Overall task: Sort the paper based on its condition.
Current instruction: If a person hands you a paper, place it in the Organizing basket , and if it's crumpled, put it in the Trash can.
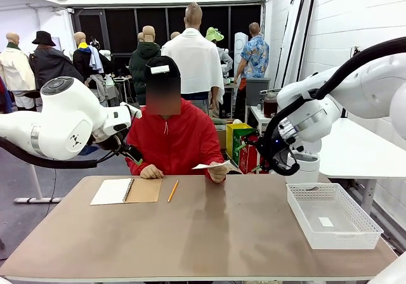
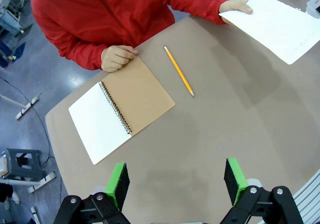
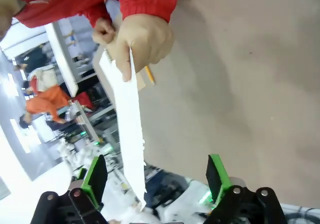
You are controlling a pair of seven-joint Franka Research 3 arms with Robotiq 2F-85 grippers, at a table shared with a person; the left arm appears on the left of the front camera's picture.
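Note:
Across the table a person in a red top holds one sheet of paper (image 1: pixel 212 165) just above the far edge. It looks flat and smooth, with a ragged torn edge (image 2: pixel 277 24). In the right wrist view the paper (image 3: pixel 128 119) shows nearly edge-on. The person's hand (image 3: pixel 142 39) pinches its far end, and its near end hangs between my right gripper's fingers, closer to the left finger (image 3: pixel 95 179). My right gripper (image 3: pixel 155 178) is open and touches nothing. My left gripper (image 2: pixel 176 181) is open too, high over the table's left part.
An open spiral notebook (image 2: pixel 122 106) with a brown cover lies at the far left, the person's other hand (image 2: pixel 117 58) beside it. A yellow pencil (image 2: pixel 178 70) lies next to it. A white mesh tray (image 1: pixel 332 215) at the right holds a small white scrap (image 1: pixel 325 221).

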